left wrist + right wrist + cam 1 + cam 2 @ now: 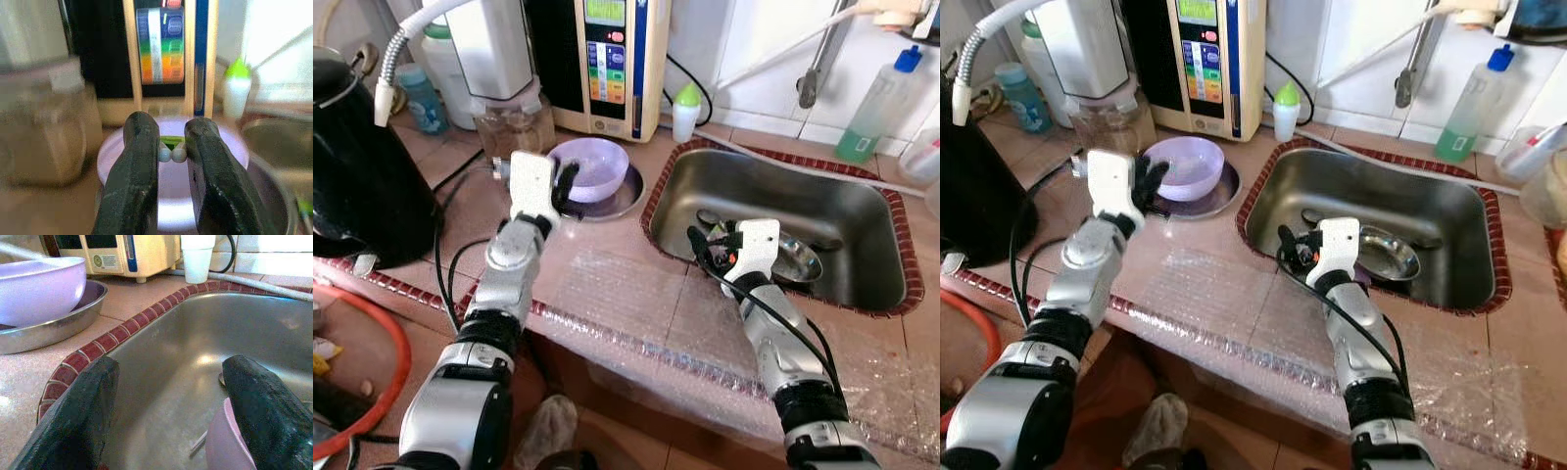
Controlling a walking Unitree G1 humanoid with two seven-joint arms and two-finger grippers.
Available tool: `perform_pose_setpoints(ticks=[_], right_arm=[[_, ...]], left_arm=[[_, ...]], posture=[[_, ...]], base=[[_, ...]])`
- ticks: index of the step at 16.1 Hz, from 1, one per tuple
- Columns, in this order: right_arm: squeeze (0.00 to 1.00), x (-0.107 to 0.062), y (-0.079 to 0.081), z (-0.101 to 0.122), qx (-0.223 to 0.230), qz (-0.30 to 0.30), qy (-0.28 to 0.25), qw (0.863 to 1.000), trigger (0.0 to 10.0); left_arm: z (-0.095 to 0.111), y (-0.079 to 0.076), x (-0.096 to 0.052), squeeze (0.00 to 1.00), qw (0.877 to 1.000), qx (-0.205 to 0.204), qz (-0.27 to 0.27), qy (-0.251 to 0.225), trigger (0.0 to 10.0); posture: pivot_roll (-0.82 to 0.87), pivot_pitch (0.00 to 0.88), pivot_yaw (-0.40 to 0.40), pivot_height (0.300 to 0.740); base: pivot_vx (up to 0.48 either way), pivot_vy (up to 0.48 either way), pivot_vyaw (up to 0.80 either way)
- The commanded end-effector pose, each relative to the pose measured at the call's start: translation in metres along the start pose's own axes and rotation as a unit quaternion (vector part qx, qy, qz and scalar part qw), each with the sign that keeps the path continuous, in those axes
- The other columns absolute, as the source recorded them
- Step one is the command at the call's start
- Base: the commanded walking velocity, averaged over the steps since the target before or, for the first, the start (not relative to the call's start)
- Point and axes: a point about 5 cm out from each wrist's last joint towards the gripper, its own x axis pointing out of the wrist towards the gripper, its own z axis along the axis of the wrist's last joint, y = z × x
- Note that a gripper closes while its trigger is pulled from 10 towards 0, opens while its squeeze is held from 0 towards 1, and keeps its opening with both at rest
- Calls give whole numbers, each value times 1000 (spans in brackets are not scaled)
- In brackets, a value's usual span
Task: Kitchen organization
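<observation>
Kitchen counter (607,284) of pinkish tile, seen from above, with a steel sink (862,211) set into it on the right, edged in small red tiles. The left gripper (570,184) reaches out over the counter to a lilac bowl (597,162) that sits in a shallow steel dish (625,199), just left of the sink. Its two black fingers (139,147) are nearly together, above the near rim of the bowl. Beyond the bowl, against the far wall, stands a cream water appliance (607,59) with coloured buttons, a glass jar (514,122) to its left, and a small white bottle with a green cap (685,110) to its right. A black kettle (357,166) stands at the far left. The right gripper (705,245) hangs at the near left edge of the sink, its fingers (73,421) spread wide apart, with a pink curved object (225,445) just beside one finger. A steel bowl (798,259) lies in the sink, right of that gripper. A green-liquid bottle (876,103) stands behind the sink.
</observation>
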Motion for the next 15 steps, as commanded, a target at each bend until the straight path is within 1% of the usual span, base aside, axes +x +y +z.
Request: perform_pose_setpoints(ticks=[1,3,4,5,6,7,8,9,10,12,14,15], right_arm=[[0,4,-1,7,-1,-3,-10,1000,10000],[0,6,-1,10,8,-4,-15,1000,10000],[0,9,-2,17,47,-11,-28,998,10000],[0,13,-4,29,120,-21,-52,991,10000],[0,16,-5,37,166,-23,-67,984,10000],[0,21,-5,52,237,-16,-92,967,10000],[0,25,-3,64,271,-1,-107,957,10000],[0,27,-1,70,292,12,-112,950,10000],[0,28,3,75,325,30,-113,938,10000],[0,27,13,82,372,83,-111,918,10000],[0,25,19,81,395,102,-96,908,10000],[0,25,21,80,398,108,-90,906,10000]], left_arm=[[12,-1,1,0,1000,-4,-4,-27,0],[23,-5,2,0,998,-5,-17,-54,0],[32,-13,1,0,997,-10,-39,-71,0],[37,-24,-2,0,994,-13,-72,-80,0],[35,-31,-5,0,992,-18,-93,-79,0],[30,-43,-11,0,989,-21,-126,-72,0],[24,-55,-16,0,986,-18,-153,-63,0],[22,-61,-19,0,984,-17,-167,-60,0],[21,-68,-21,0,982,-20,-178,-56,0],[19,-80,-24,0,978,-23,-201,-50,0],[21,-84,-24,0,977,-23,-206,-52,0],[22,-86,-24,0,976,-23,-209,-53,0]], posture=[[-55,0,67,740],[-52,0,65,740],[-47,0,62,740],[-43,0,60,740],[-42,0,58,740],[-42,0,58,740],[-42,0,57,740],[-43,0,57,740],[-43,0,56,740],[-43,0,54,740],[-44,0,53,740],[-44,0,53,740]], base=[[0,0,0],[0,0,0],[0,0,0],[0,0,0],[0,0,0],[0,0,0],[0,0,0],[0,0,0],[0,0,0],[0,0,0],[0,0,0],[0,0,0]])
